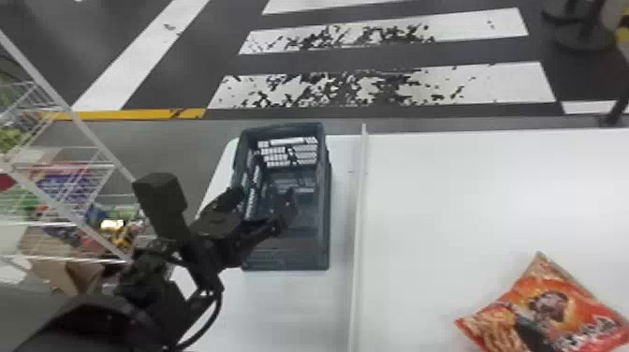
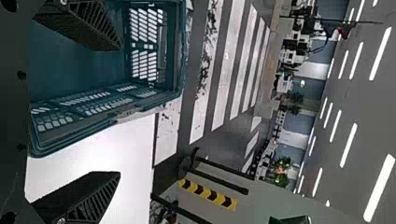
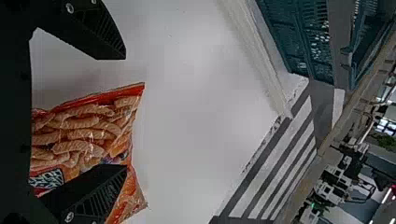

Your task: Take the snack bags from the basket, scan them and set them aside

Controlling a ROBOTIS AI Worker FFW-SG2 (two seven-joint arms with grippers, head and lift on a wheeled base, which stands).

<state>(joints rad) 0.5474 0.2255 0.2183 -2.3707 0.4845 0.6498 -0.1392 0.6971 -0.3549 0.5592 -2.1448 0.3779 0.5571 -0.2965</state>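
Well, head view: the left gripper [image 1: 264, 199] is at a dark-teal slotted plastic basket [image 1: 283, 257]; an orange-red plastic snack bag [image 1: 552, 311] lies on the white tabletop [image 1: 444, 210]. Left wrist view: its 2 jaws gape. Right wrist view: the right gripper [image 3: 124, 112] gapes too, 1 jaw overlapping the bag.

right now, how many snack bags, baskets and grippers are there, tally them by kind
Snack bag, orange and red: 1
Basket, dark teal: 1
Grippers, namely the left gripper and the right gripper: 2
Total: 4
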